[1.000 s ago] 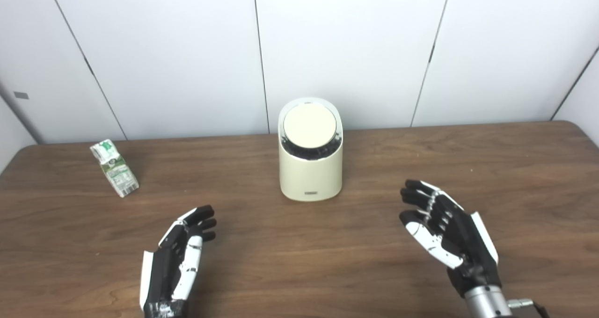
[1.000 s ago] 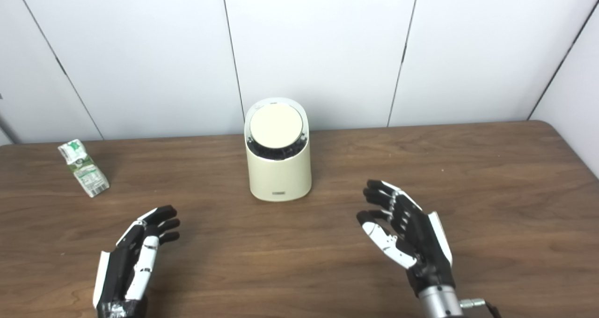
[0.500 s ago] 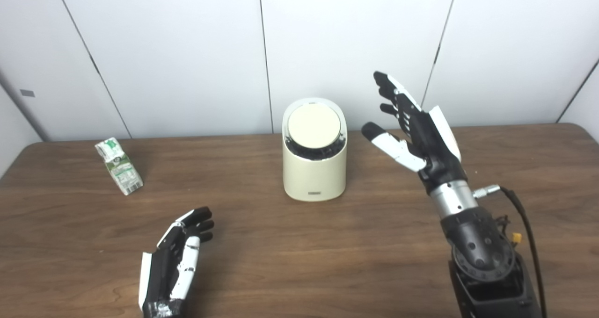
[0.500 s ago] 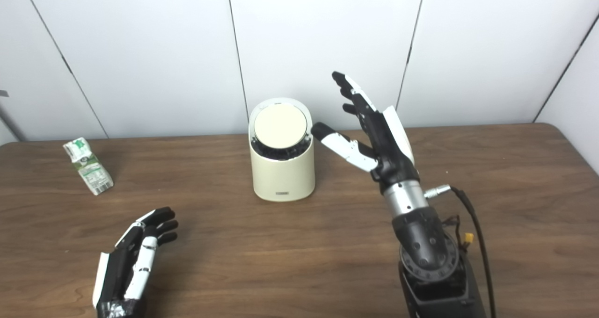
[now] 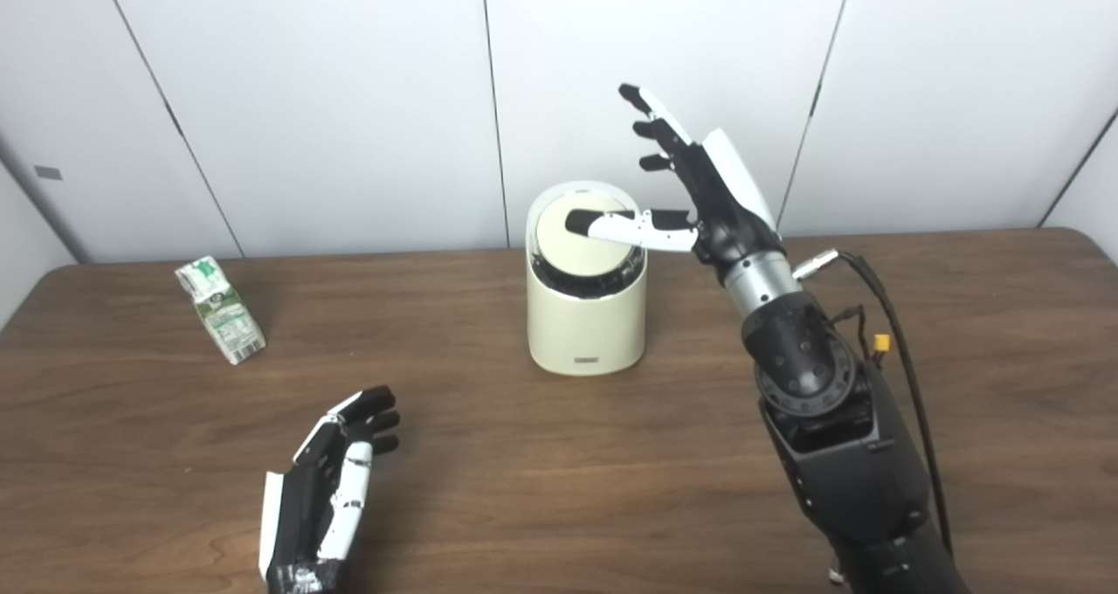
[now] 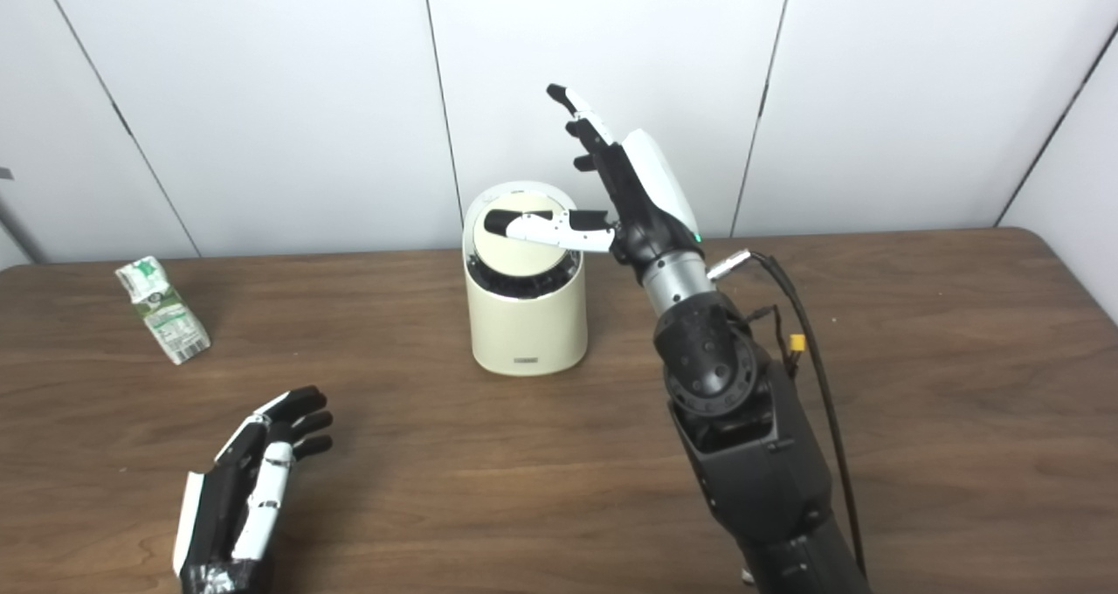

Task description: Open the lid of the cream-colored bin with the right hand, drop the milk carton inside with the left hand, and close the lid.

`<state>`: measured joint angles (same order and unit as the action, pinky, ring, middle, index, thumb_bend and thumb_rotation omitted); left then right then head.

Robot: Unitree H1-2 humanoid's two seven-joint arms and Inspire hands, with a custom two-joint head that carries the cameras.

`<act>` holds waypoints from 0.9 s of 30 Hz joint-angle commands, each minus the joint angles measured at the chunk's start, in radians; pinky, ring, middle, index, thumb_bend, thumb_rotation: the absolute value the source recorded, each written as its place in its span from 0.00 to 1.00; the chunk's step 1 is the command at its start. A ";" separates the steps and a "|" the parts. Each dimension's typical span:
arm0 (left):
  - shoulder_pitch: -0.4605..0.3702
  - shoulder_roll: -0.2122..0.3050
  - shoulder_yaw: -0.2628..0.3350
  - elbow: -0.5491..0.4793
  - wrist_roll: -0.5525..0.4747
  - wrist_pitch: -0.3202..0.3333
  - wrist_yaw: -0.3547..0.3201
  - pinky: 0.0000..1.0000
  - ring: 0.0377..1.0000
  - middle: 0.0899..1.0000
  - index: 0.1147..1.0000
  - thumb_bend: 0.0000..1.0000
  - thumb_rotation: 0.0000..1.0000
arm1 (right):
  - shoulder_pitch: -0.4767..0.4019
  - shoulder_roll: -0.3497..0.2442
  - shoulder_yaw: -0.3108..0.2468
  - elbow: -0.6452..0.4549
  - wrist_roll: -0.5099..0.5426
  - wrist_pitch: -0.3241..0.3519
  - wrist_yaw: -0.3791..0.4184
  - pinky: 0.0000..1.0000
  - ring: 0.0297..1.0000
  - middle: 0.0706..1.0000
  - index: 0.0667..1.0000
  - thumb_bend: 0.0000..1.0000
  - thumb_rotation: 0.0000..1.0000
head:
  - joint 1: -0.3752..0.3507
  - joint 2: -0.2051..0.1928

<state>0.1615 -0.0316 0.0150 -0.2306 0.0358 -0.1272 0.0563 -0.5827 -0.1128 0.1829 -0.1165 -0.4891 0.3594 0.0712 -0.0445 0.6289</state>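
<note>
The cream-coloured cylindrical plastic bin (image 5: 586,314) stands upright near the back of the brown wooden table (image 5: 961,384), its round sloped lid (image 5: 587,249) shut and tilted toward the robot, so a press on top looks like the way in. Over that lid is the black-and-white right hand (image 5: 699,201), reaching in from the bin's right side; its thumb (image 5: 616,224) stretches flat across the lid's upper part, on it or a hair above, hard to call from here. The fingers (image 5: 651,127) stand up and spread wide above the bin's back edge, holding nothing. That pose reads as a push or flick about to land, opening step under way, lid not yet up

Well to the bin's left, toward the table's far left, the small green-and-white milk carton (image 5: 219,309) sits leaning slightly, untouched. The black-and-white left hand (image 5: 327,489) waits low, in front of the bin and to its left, well apart from the carton, palm side turned inward, fingers loosely extended with a slight curl, holding nothing, parked clear of the right arm's path until the lid is up
</note>
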 commanded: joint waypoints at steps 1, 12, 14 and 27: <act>-0.001 0.003 -0.004 -0.007 -0.002 -0.040 -0.006 0.71 0.75 0.75 0.75 0.24 0.65 | -0.062 -0.001 0.002 0.011 -0.022 -0.036 -0.030 0.89 0.98 1.00 1.00 0.83 0.42 | -0.001 0.001; -0.001 0.000 -0.005 -0.005 0.001 -0.043 -0.003 0.70 0.74 0.75 0.74 0.25 0.65 | -0.107 -0.016 0.045 0.135 -0.124 -0.019 -0.052 1.00 1.00 1.00 1.00 0.86 0.36 | 0.001 0.000; 0.000 -0.003 -0.005 -0.008 -0.006 -0.040 -0.004 0.71 0.74 0.75 0.74 0.25 0.65 | -0.106 -0.018 0.045 0.146 -0.133 -0.017 -0.052 0.99 1.00 1.00 1.00 0.85 0.35 | 0.001 -0.001; -0.001 -0.004 -0.006 -0.008 -0.008 -0.032 -0.004 0.73 0.75 0.76 0.75 0.25 0.66 | -0.102 -0.043 0.049 0.230 -0.175 -0.020 -0.072 1.00 1.00 1.00 1.00 0.85 0.28 | -0.002 0.001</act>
<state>0.1638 -0.0321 0.0125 -0.2171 0.0312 -0.1368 0.0555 -0.6367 -0.1376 0.2311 0.1150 -0.6344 0.3526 0.0249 -0.0445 0.6289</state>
